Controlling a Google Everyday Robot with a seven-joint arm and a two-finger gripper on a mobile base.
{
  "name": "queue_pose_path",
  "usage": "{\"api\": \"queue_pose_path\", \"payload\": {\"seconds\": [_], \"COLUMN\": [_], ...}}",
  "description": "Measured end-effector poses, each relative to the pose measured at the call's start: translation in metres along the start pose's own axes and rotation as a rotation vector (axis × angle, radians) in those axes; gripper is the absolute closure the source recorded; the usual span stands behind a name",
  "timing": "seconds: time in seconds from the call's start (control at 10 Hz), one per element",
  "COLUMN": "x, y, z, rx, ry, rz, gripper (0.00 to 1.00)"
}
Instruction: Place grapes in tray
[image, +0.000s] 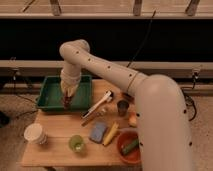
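The dark green tray (50, 95) sits at the back left of the wooden table. My gripper (66, 101) hangs over the tray's front part, pointing down. It is shut on the grapes (66, 105), a small dark reddish bunch that dangles well above the tray floor near its front wall. The fingers hide the top of the bunch.
A white paper cup (35, 133) stands at the front left and a small green cup (76, 143) at the front. A blue sponge (98, 131), a banana (111, 133), a red-orange bowl (124, 150) holding a green vegetable (131, 145), a metal cup (122, 107) and long utensils (97, 106) lie to the right.
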Motion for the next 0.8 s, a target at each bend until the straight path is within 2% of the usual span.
{"api": "queue_pose_path", "payload": {"seconds": [0.3, 0.5, 0.8], "x": [0.019, 0.033, 0.051], "y": [-0.015, -0.024, -0.025], "z": [-0.014, -0.012, 0.013], "rx": [-0.003, 0.005, 0.049], "ry": [0.035, 0.056, 0.092], "rz": [0.026, 0.055, 0.118], "gripper": [1.00, 0.96, 0.66]}}
